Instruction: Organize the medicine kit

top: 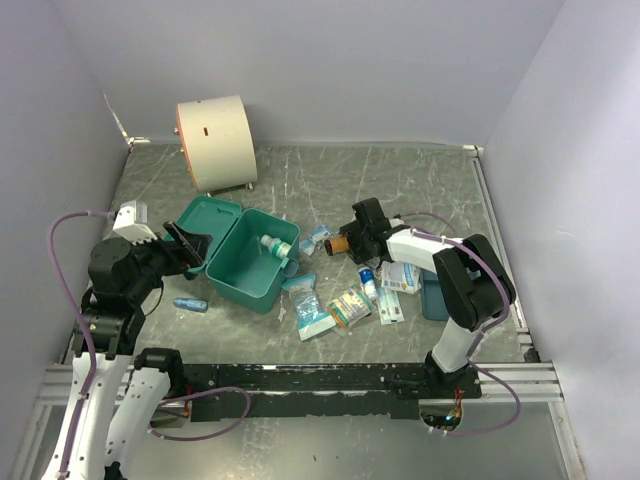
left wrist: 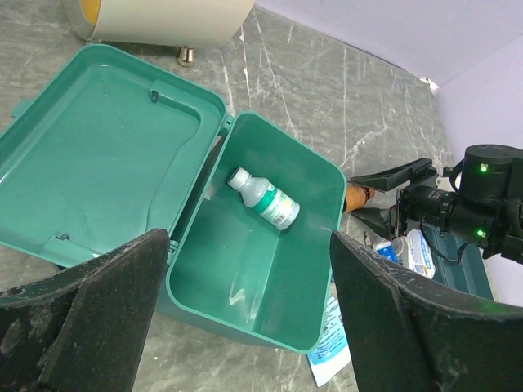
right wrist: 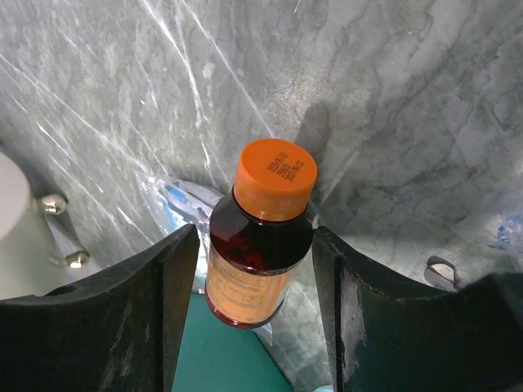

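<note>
The teal-green medicine kit [top: 240, 285] stands open at centre left, its lid [top: 205, 225] laid back to the left. A white bottle with a green label [top: 275, 246] lies inside it, also seen in the left wrist view [left wrist: 265, 198]. My left gripper [top: 192, 247] is open and empty, hovering by the lid's left front edge. My right gripper [top: 348, 243] is closing on an amber bottle with an orange cap [right wrist: 257, 253], just right of the kit. That bottle also shows in the top view [top: 335, 244].
A cream drum [top: 215, 140] stands at the back left. Several packets [top: 312, 318], small boxes [top: 400, 277] and a tube lie right of the kit, by a flat blue-teal tray [top: 435, 298]. A blue tube [top: 190, 304] lies near the kit's left front. Walls close three sides.
</note>
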Tool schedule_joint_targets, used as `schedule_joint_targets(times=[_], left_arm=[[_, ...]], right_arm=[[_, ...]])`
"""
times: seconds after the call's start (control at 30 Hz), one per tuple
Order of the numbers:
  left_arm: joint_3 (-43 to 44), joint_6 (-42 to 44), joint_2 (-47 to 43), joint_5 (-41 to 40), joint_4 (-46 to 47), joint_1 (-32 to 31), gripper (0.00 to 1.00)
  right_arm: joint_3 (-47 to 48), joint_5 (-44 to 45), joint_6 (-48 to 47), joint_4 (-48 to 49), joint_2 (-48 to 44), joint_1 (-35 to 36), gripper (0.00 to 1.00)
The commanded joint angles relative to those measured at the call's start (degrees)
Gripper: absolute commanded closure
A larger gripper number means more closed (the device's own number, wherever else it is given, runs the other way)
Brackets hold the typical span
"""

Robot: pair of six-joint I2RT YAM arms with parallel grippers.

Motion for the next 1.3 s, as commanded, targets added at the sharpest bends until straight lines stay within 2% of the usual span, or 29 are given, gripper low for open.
schedule_joint_targets(times=[0.0, 0.47, 0.6, 0.7, 0.83, 0.9, 1.03, 1.27], left_arm=[[0.4, 0.5, 0.1, -1.2, 1.8, -0.2, 0.09], [0.6, 0.5, 0.6, -2.3, 1.6, -0.2, 0.09], [0.5, 0.3, 0.8, -2.5, 1.8, -0.2, 0.1], [0.5, 0.2, 0.8, -2.8, 1.8, -0.2, 0.1], [0.5, 0.2, 0.9, -3.2, 1.9, -0.2, 0.09], [0.3, 0.2, 1.0, -3.2, 1.9, -0.2, 0.1], [0.8, 0.5, 1.6, -3.8, 1.3, -0.2, 0.11], [1.3, 0.1, 1.1, -6.9, -0.4, -0.2, 0.11]], right_arm=[[1.2, 0.9, 1.8, -0.6, 0.5, -0.2, 0.43], [4.2, 1.7, 0.8, -5.1, 4.3, 0.1, 0.47], [4.2, 4.6, -0.2, -7.0, 3.4, 0.4, 0.61], [4.2, 8.5, -3.7, -7.3, 0.2, 0.9, 0.64], [4.2, 10.5, -14.3, -5.3, -5.3, 0.9, 0.65], [4.2, 10.5, -24.1, -3.4, -8.2, 0.9, 0.64], [9.4, 3.6, -41.3, -1.8, -12.3, 0.9, 0.65], [20.7, -7.8, -61.5, -1.1, -12.8, 5.8, 0.65]])
